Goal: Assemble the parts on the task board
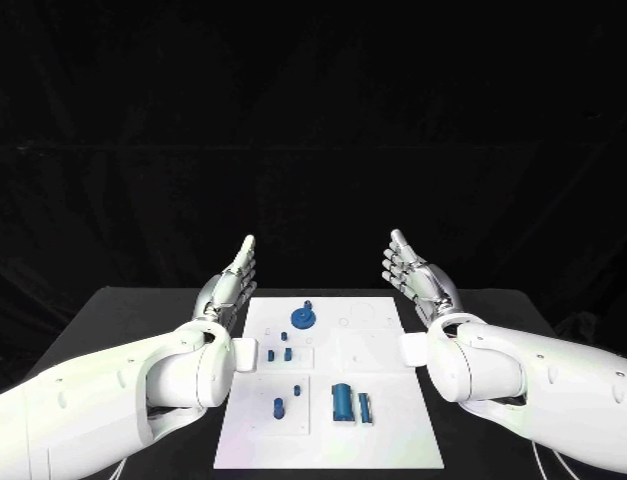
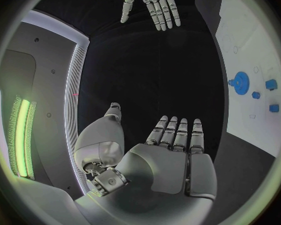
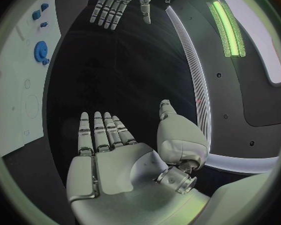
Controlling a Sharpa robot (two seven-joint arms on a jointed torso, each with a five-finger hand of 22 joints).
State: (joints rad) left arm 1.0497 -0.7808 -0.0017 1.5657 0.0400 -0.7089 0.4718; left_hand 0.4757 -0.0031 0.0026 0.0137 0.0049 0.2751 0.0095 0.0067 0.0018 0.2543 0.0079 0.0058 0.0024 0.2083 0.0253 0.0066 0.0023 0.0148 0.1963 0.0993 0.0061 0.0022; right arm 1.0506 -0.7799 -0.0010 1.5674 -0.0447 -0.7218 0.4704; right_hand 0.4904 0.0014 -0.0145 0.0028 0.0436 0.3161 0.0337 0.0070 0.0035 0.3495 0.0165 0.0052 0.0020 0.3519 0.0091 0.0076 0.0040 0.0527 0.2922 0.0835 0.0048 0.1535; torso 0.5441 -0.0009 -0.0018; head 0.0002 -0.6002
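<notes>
Both silver hands, left hand (image 1: 227, 285) and right hand (image 1: 421, 280), hover wide and empty beside the white task board (image 1: 385, 440), while its small blue parts (image 1: 345, 402) lie ungrasped, fitting start or finish alike.

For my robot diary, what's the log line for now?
left hand: open | right hand: open | blue parts: on board, untouched

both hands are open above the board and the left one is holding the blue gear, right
Not quite. The left hand holds nothing; like the right hand, it is open. The head view shows the blue gear lying on the task board between them.
</notes>
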